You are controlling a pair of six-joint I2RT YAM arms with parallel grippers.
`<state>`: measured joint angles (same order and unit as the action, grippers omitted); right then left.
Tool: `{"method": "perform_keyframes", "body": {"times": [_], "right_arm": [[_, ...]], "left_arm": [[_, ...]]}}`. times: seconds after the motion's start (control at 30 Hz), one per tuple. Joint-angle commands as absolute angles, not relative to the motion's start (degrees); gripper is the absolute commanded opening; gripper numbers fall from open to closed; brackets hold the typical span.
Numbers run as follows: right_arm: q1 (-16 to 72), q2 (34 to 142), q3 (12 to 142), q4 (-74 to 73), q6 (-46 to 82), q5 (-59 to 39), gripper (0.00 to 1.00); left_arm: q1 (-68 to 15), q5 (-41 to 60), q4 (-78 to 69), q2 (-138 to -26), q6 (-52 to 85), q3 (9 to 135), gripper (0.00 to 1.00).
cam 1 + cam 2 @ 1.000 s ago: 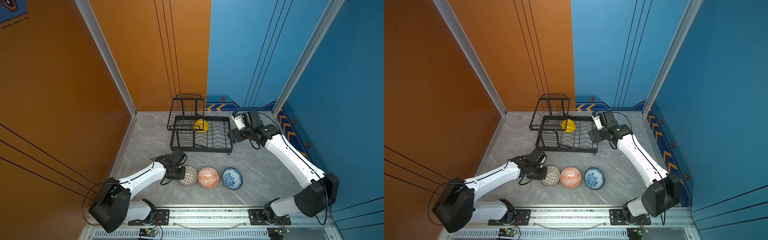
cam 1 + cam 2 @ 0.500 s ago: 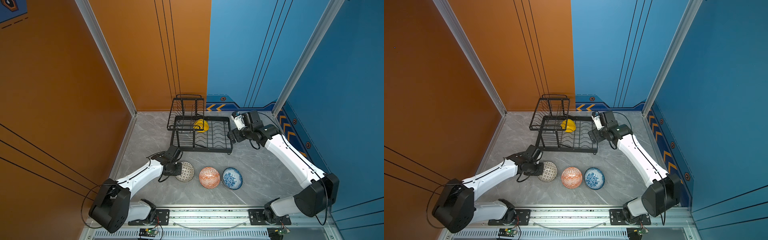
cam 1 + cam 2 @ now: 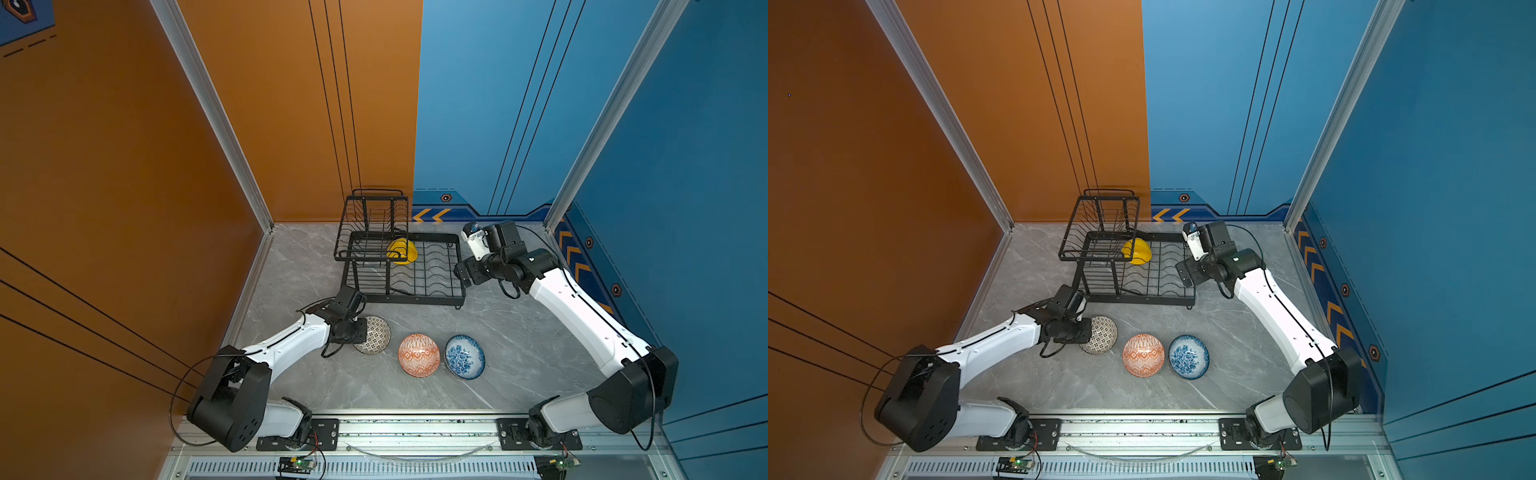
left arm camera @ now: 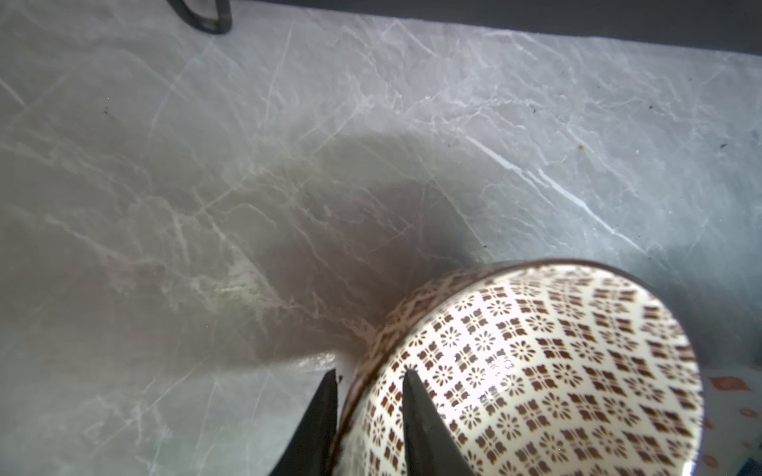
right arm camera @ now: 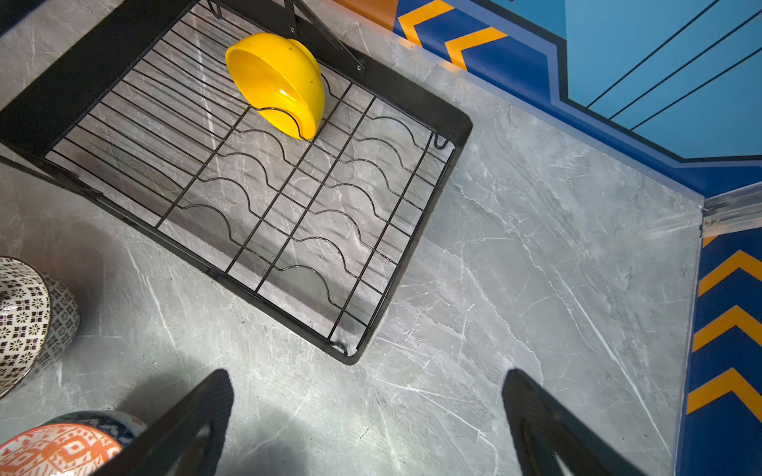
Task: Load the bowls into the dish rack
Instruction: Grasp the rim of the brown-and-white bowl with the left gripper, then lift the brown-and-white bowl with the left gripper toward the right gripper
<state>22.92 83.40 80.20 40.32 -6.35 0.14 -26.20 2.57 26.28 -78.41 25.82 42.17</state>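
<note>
Grey marbled table (image 3: 519,332), with an orange wall (image 3: 291,104) to the left and a blue wall (image 3: 478,104) to the right. Over the last second I have dragged the dark-patterned bowl (image 3: 376,334) clear of the orange bowl (image 3: 419,355) — they now sit apart. My left hand (image 4: 369,373) has loosened, its fingers straddling the rim without pinching. My right hand (image 5: 368,373) hangs wide open and empty beside the dish rack (image 3: 457,266), unmoved. The yellow bowl (image 3: 405,251) stands on edge in the rack's tray, and the blue bowl (image 3: 464,356) sits just beside the orange one.
</note>
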Motion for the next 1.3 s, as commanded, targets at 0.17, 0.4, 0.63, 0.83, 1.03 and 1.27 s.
{"method": "perform_keyframes", "body": {"times": [0.17,0.4,0.63,0.83,1.03,1.27], "right_arm": [[23.12,83.85,80.78,40.24,-6.28,-0.35,1.00],[23.20,83.76,80.61,40.30,-6.33,-0.53,1.00],[23.47,84.02,80.92,40.49,-6.17,-0.79,1.00],[23.64,83.94,81.04,40.88,-6.11,-0.79,1.00],[23.76,83.76,81.37,41.30,-5.76,-0.79,1.00],[24.16,83.43,81.73,41.58,-4.83,-2.27,1.00]], "left_arm": [[-25.84,3.80,28.30,-76.09,25.49,41.85,0.45],[-26.56,3.80,30.17,-74.15,25.74,41.08,0.50],[-27.51,3.44,29.97,-75.92,26.03,40.92,0.29],[-27.50,3.08,30.28,-75.19,25.58,41.48,0.14],[-27.37,2.14,31.96,-74.02,24.96,42.60,0.00],[-27.65,0.08,35.17,-70.27,23.95,45.64,0.00]]}}
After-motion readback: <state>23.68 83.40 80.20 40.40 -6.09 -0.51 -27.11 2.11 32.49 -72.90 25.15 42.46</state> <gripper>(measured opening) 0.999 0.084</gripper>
